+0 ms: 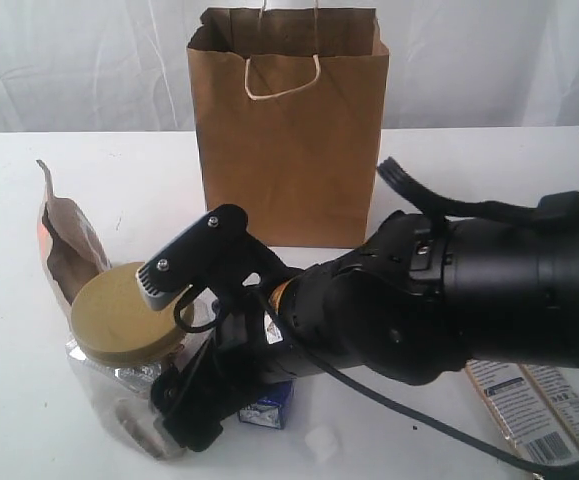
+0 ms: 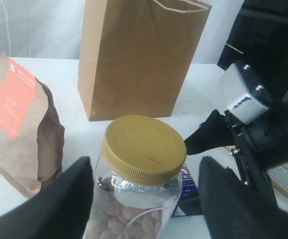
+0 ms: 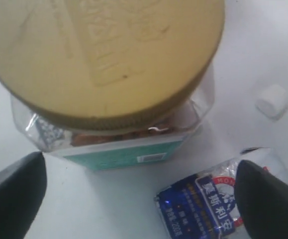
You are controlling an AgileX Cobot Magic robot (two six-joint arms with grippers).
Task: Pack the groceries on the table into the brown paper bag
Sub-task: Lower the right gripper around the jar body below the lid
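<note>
The brown paper bag [image 1: 289,130] stands upright and open at the back of the table [image 1: 489,170]. A clear jar of nuts with a gold lid [image 1: 129,315] stands at the front left. The brown pouch [image 1: 69,250] is just behind it. In the left wrist view my left gripper [image 2: 146,169] is open, its fingers [image 2: 59,199] either side of the jar [image 2: 141,149], a gap showing on one side. My right gripper [image 1: 184,335] reaches in from the right, open beside the jar, over the blue-white carton [image 3: 208,204]. A white marshmallow [image 3: 273,101] lies nearby.
Long noodle packs [image 1: 529,400] lie at the front right, partly under the right arm. That bulky black arm [image 1: 449,300] crosses the table in front of the bag. A white curtain hangs behind the table.
</note>
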